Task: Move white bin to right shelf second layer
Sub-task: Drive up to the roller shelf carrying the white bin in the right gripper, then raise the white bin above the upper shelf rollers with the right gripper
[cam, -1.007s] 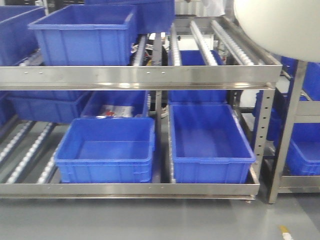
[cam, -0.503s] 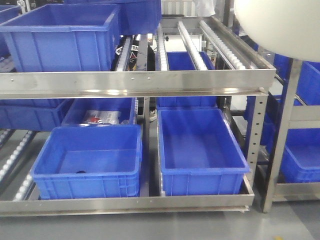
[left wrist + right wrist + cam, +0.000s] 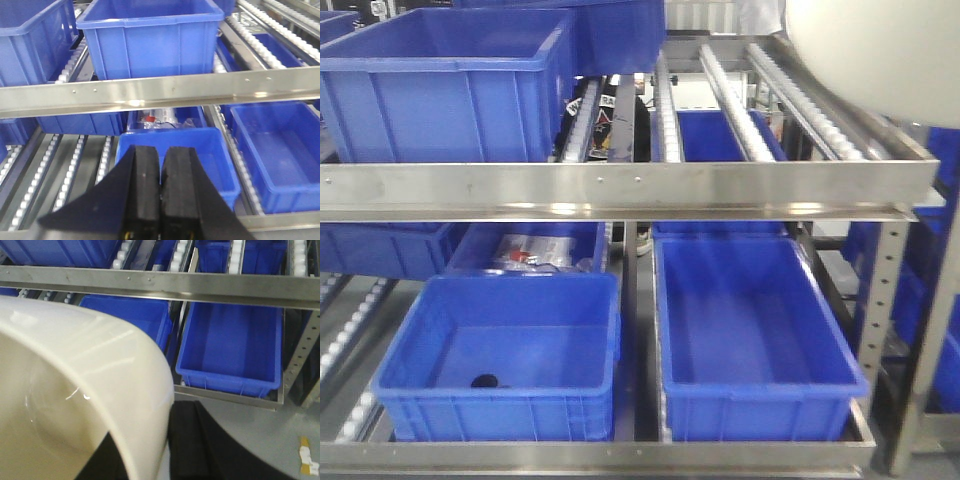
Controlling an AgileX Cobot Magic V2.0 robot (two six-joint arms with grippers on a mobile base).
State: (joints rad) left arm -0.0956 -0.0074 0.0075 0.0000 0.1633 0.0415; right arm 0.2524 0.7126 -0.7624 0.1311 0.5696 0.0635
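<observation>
Front: bin (image 3: 880,45) hangs top right, above the roller tier (image 3: 790,95), not on it yet. Free lane sits right of the upper crate (image 3: 445,85); aim there, base flat on the rails, past the front bar (image 3: 620,185).

Left wrist: left gripper (image 3: 160,185) has its pads pressed together, empty. Keep it clear.

Right wrist: bin fills the near frame, rim at the right gripper (image 3: 172,447); fingers visible, but can't tell grip. Lower slowly, rollers slope, so release only once seated.
</observation>
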